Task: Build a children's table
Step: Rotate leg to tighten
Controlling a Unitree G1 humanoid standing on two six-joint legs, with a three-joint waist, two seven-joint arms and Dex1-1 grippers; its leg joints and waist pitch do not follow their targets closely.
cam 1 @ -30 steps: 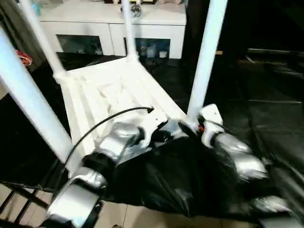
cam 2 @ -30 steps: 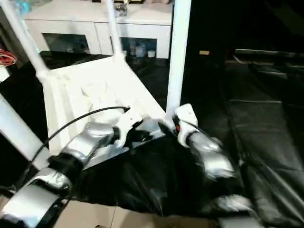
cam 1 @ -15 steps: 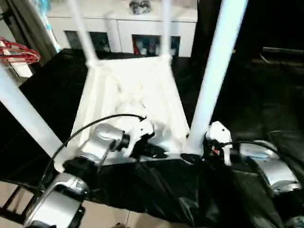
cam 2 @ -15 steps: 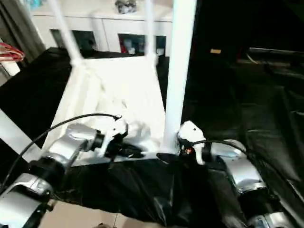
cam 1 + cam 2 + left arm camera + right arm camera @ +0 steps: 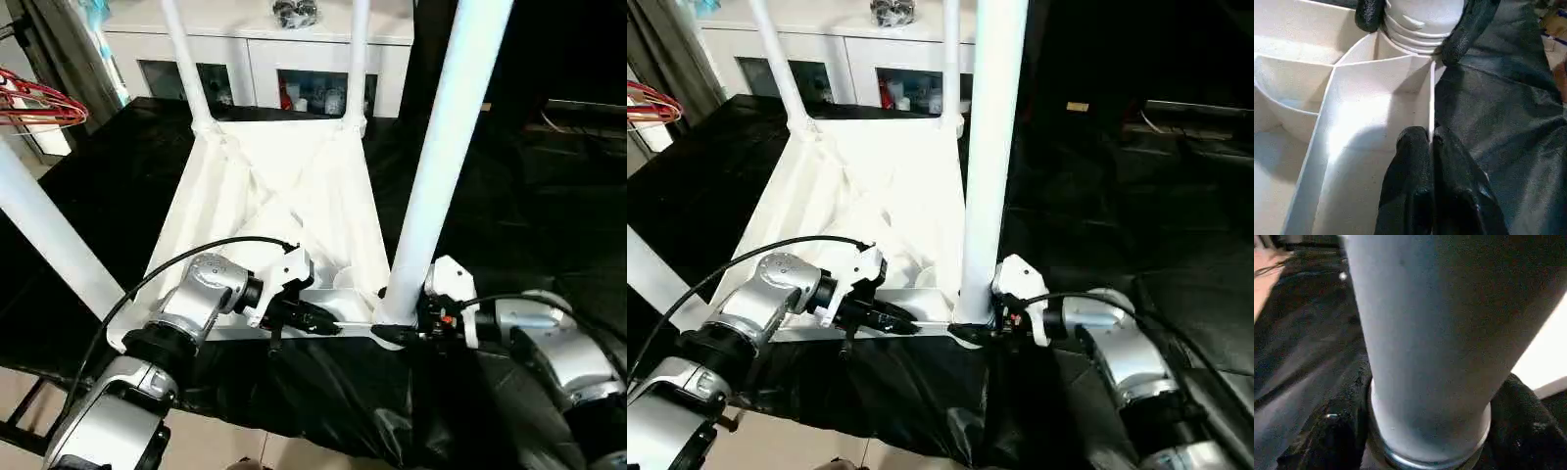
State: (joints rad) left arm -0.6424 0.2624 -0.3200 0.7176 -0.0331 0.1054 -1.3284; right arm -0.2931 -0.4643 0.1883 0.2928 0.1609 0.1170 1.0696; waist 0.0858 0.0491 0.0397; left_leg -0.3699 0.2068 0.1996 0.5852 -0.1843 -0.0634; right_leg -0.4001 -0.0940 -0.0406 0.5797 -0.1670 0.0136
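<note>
The table (image 5: 279, 201) lies upside down on a black sheet (image 5: 549, 235), with its ribbed, X-braced underside facing up. All four legs stand in the corner sockets: two far legs (image 5: 186, 64) near the white cabinet (image 5: 260, 44), one near leg at the robot's left (image 5: 54, 240), and one thick near leg at its right (image 5: 441, 166).

The step in hand seems to be the seating of this last leg in the near right corner. The right pincer (image 5: 402, 331) is at the foot of that leg, with one black finger on each side of the base; in the right wrist view the fingers (image 5: 1520, 426) sit against the tube just above its socket ring. The pincer is wrapped around the leg, but the pictures do not settle whether it presses firmly or only loosely.

The left pincer (image 5: 318, 321) is clenched, its two fingers (image 5: 1415, 196) pressed together on the near rim (image 5: 1431, 117) of the top, close to the same corner. Whether the thin rim wall is pinched between them or they only rest on it cannot be told. It seems to steady the top.

The next move probably calls for a firm grip on the leg base and a push or twist down into the socket, while the left arm holds the top so it does not slide on the slippery sheet. After that, the table must be turned onto its legs.
</note>
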